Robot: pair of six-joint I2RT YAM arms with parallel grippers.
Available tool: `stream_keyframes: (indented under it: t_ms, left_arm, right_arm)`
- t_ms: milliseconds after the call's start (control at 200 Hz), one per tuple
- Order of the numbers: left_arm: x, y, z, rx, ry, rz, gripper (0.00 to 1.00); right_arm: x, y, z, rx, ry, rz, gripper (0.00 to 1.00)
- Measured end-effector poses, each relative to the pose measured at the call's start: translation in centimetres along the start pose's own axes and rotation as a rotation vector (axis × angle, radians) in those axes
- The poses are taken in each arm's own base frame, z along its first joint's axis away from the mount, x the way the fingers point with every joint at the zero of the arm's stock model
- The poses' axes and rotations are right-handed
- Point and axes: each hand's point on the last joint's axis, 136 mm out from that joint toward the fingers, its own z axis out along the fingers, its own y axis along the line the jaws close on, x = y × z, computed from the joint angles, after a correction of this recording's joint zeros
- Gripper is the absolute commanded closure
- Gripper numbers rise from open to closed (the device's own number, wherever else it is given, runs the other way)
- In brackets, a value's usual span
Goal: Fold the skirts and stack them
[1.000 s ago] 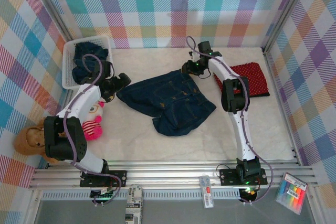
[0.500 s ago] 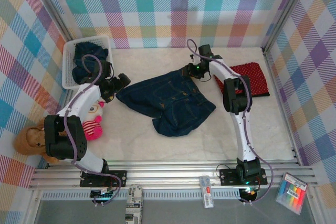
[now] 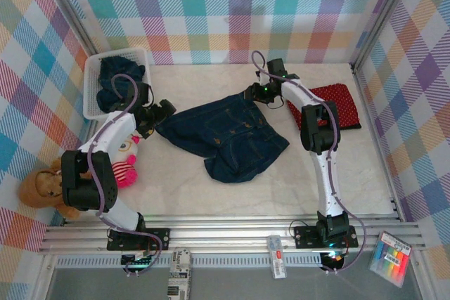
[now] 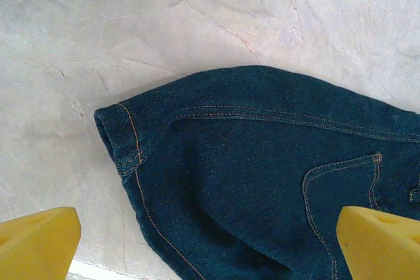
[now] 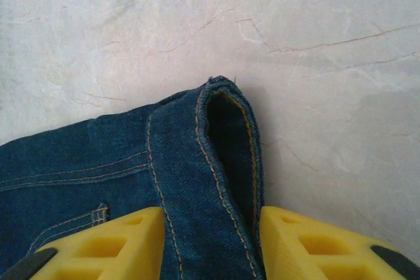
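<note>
The denim skirt (image 3: 223, 135) is lying spread in the middle of the table (image 3: 351, 173); the right gripper (image 3: 256, 95) is part open around its far-right waistband corner, yellow fingers (image 5: 118, 244) on either side of the folded denim but not closed on it. The left gripper (image 3: 162, 110) is hanging over the skirt's left corner with its fingers (image 4: 36, 244) spread wide (a back pocket showing between them); the red dotted skirt (image 3: 330, 103) is sitting folded at the far right.

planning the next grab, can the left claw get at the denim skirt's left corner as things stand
Probably yes: the left claw is open just above the skirt corner, which lies flat on the table with nothing in the way.
</note>
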Motion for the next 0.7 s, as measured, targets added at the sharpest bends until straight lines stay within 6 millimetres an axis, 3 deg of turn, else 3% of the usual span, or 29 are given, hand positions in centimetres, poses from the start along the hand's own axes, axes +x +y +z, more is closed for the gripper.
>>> stream_keyframes:
  t_ms: [395,545,655,700]
  left_arm:
    - [0.0,-0.1,0.6,0.008,0.007,0.000,0.00]
    - [0.0,-0.1,0.6,0.007,0.007,-0.003,0.00]
    - [0.0,-0.1,0.6,0.007,0.007,-0.003,0.00]
    - [0.1,-0.1,0.6,0.006,0.009,-0.003,0.00]
  right_arm:
    - [-1.0,0.6,1.2,-0.053,0.009,0.004,0.57]
    - [-1.2,1.0,1.6,-0.087,0.018,0.004,0.70]
    - [-0.9,1.6,1.5,-0.119,0.031,0.002,0.95]
    - [-0.9,1.7,1.6,-0.124,0.033,0.008,1.00]
